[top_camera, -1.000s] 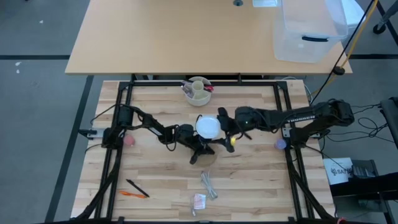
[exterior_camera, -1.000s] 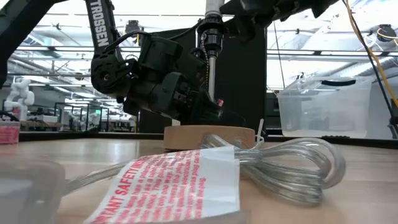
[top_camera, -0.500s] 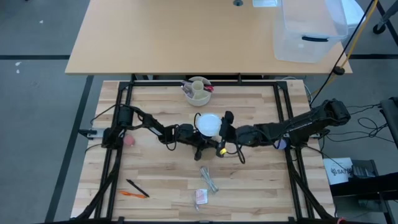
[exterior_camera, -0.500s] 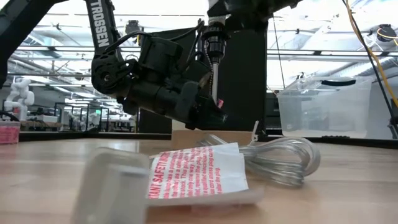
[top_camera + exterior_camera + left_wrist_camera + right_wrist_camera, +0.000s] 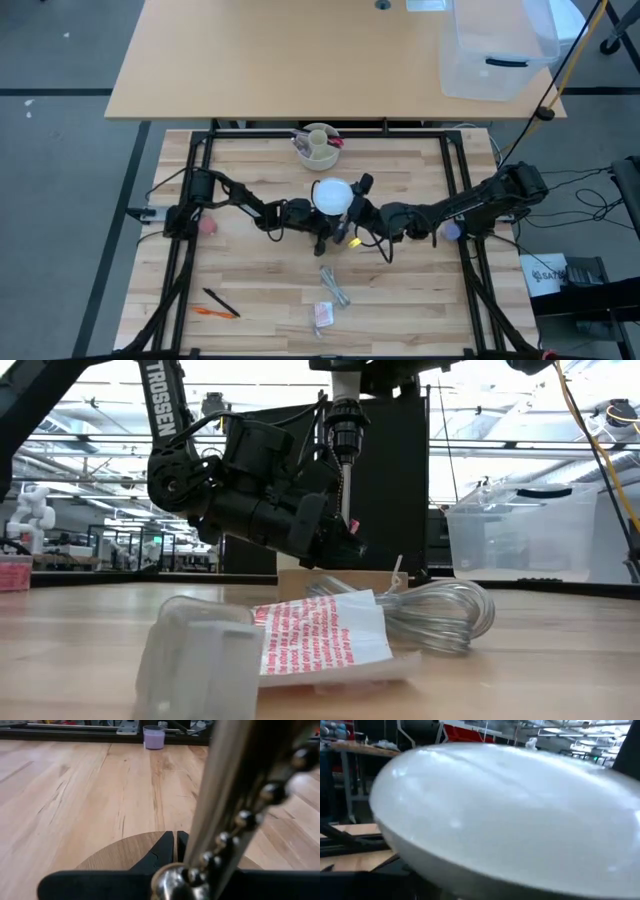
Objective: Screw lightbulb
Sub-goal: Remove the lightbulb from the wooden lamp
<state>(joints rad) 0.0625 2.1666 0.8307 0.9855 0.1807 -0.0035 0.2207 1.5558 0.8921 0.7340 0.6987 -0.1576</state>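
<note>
The white lightbulb (image 5: 333, 194) sits on the black socket (image 5: 343, 425) atop the lamp's metal rod (image 5: 345, 490). The rod rises from a round wooden base (image 5: 300, 577) lying flat on the table. In the right wrist view the lightbulb's dome (image 5: 495, 810) fills the picture. My left gripper (image 5: 322, 232) reaches in from the left, low at the lamp's foot, shut. My right gripper (image 5: 354, 208) is level at the lightbulb's right side, open. A bead chain (image 5: 240, 817) hangs along the rod (image 5: 220, 795). My left gripper (image 5: 174, 836) lays its shut fingertips on the top face of the wooden base (image 5: 120, 852), beside the foot of the rod. It comes slanting down from the table's left. The base stays flat on the table. My right gripper: whether a finger touches the lightbulb cannot be told.
A clear coiled cord (image 5: 430, 615) with a red-printed label (image 5: 320, 640) and a clear plastic block (image 5: 200, 660) lie near the front. A cream cup with pens (image 5: 318, 145) stands at the far edge. There are loose pens (image 5: 218, 305), a pink cup (image 5: 207, 225) and a purple cup (image 5: 450, 232).
My right gripper has turned beside the lightbulb, and its forearm has swung toward the near edge. My left gripper has turned a little at the lamp's foot. The cord and label have slid a short way toward the lamp.
</note>
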